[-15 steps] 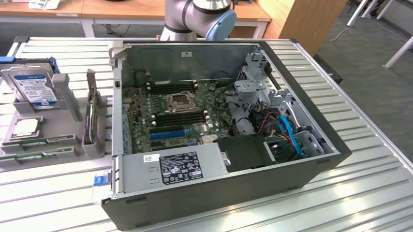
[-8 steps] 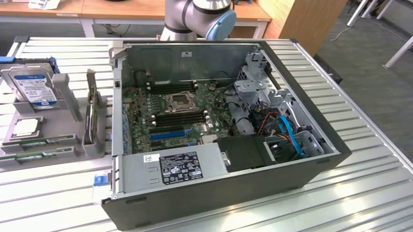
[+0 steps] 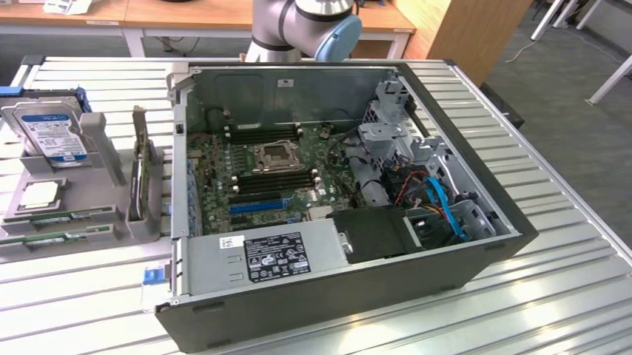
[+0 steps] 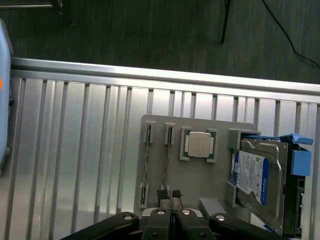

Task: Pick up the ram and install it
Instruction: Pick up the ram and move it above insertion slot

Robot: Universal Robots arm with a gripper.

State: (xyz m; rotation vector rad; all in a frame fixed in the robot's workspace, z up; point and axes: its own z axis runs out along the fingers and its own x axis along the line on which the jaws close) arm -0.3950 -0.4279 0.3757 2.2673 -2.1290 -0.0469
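A slatted metal table carries an open computer case and, at the exterior view's left, a grey tray. Two ram sticks stand on edge in its slots beside a processor. The pincer hangs above the tray, closed and empty

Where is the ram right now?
The ram lies in the gray holder at the exterior view's left, beside the square processor chip, outside the computer case.
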